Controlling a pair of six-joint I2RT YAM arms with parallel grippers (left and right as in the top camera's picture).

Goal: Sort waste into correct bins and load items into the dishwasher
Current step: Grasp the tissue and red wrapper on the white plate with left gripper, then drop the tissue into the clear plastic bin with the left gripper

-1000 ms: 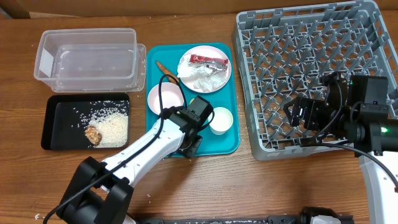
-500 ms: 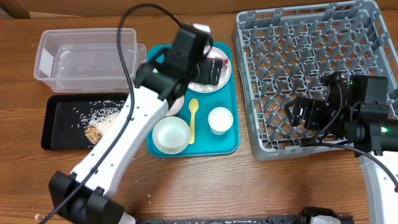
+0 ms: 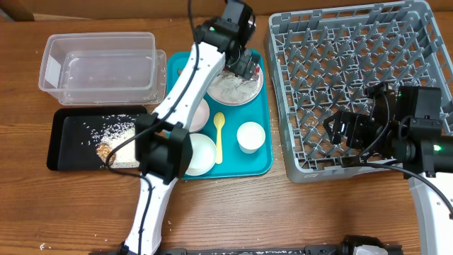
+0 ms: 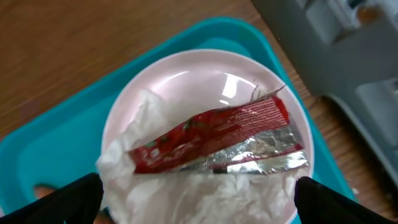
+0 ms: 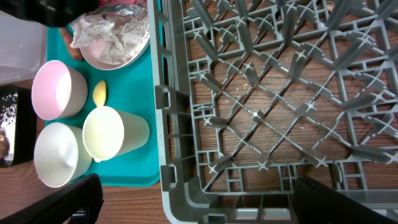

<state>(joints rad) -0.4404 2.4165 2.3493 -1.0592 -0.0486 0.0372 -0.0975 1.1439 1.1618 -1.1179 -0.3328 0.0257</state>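
A round white plate (image 4: 205, 68) at the back of the teal tray holds a red snack wrapper (image 4: 211, 134) on crumpled white napkins (image 4: 205, 193). My left gripper (image 4: 199, 190) hangs open just above it, its fingers (image 4: 62, 199) wide apart over the plate. In the overhead view the left gripper (image 3: 244, 69) covers the wrapper. A pink bowl (image 5: 56, 90), a white bowl (image 3: 202, 152), a yellow spoon (image 3: 219, 134) and a white cup (image 3: 251, 136) lie on the tray. My right gripper (image 3: 338, 131) is open and empty over the front part of the grey dish rack (image 3: 354, 71).
A clear tub (image 3: 99, 60) stands at the back left. In front of it a black tray (image 3: 60, 134) holds loose rice (image 3: 124, 142) and a brown chunk (image 3: 106, 151). The teal tray (image 3: 258, 166) lies between the bins and the rack. My left arm stretches over the tray's left side.
My left gripper opened, leaving the white bowl at the tray's front left, and swung back over the plate. The right arm has not moved.
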